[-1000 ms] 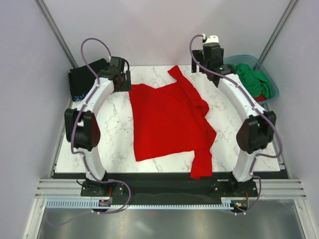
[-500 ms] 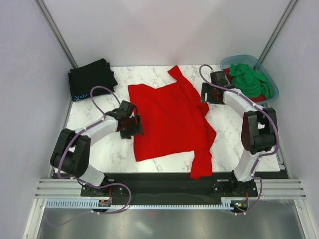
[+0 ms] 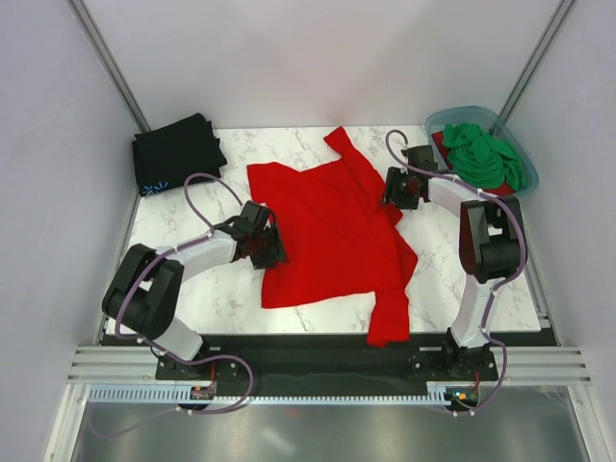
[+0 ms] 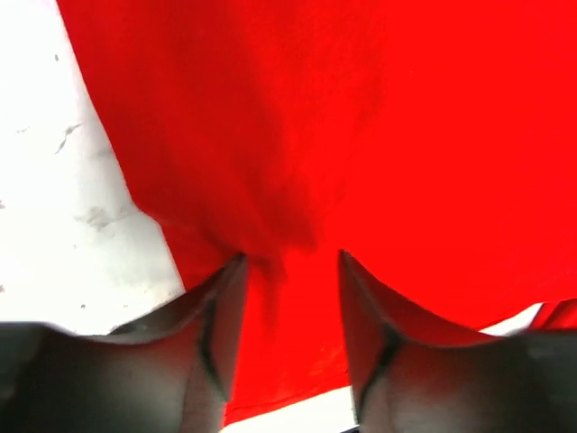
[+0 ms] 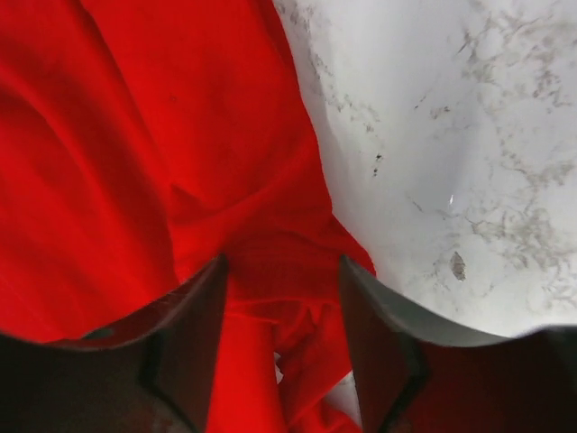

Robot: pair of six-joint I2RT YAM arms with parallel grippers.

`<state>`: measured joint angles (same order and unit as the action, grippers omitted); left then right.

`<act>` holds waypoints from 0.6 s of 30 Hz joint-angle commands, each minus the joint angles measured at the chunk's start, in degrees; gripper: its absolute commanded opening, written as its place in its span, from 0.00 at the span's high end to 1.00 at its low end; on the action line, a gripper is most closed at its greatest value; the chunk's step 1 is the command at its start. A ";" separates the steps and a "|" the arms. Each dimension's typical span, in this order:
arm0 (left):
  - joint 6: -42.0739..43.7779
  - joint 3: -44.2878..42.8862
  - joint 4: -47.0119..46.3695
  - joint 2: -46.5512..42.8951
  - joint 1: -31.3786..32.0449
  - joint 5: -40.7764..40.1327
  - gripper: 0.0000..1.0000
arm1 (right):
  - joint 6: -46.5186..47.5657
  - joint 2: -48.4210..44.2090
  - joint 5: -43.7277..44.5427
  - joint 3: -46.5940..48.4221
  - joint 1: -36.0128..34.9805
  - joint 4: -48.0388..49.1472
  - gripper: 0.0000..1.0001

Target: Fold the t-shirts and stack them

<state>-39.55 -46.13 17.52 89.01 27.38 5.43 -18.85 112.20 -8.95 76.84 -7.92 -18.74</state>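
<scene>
Your left gripper (image 4: 290, 263) straddles the left edge of the bright red t-shirt (image 3: 327, 226), which lies spread on the marble table (image 3: 221, 294); your right gripper (image 5: 281, 266) straddles its right edge. Both jaws stand partly open, cloth between them, not yet clamped

Marble table (image 3: 435, 245): red t-shirt (image 3: 327, 231) spread centre; black t-shirt (image 3: 173, 149) folded far-left.

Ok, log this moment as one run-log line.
phase: grasp for fold | left pincer: open, astride red t-shirt left edge | right pincer: open, astride its right edge | black t-shirt: folded, far left
</scene>
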 commanded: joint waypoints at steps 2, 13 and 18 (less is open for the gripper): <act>-2.29 1.92 -2.66 2.48 0.22 1.16 0.58 | -0.92 0.91 -3.44 0.07 0.10 3.01 0.47; -1.76 2.80 8.12 -10.33 -5.11 -8.75 0.98 | 1.01 -0.58 5.31 7.35 1.42 -5.68 1.00; 0.62 3.50 14.12 -21.93 -17.60 -8.78 0.98 | 1.89 2.40 15.61 20.50 3.00 -13.42 1.00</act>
<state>-40.88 -42.78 25.45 73.23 16.01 0.40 -18.44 113.62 -2.52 88.36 -6.13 -28.25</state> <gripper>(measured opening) 0.029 0.010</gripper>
